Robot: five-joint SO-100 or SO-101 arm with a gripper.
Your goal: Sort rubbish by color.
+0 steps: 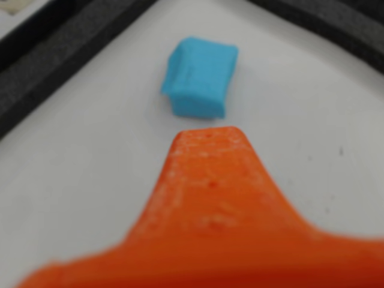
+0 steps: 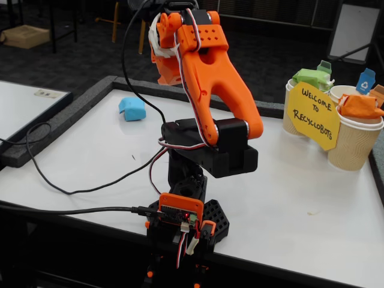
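One light blue crumpled paper-like lump [image 1: 200, 77] sits alone on white table [image 2: 300, 204] near its far-left corner in fixed view, just beyond orange plastic gripper [image 1: 210, 141]; jaw state can't tell

An orange plastic arm [image 2: 210, 78] on black motor housings [image 2: 219, 147] rises from a black base [image 2: 210, 219] fixed at the worktop's [image 2: 300, 210] near edge. A small board [image 2: 177, 215] in an orange frame shows a red light, with black cables [image 2: 78, 191] trailing toward 9 o'clock. In the wrist view, one blurred orange tool finger [image 1: 207, 180] shows a pitted surface.
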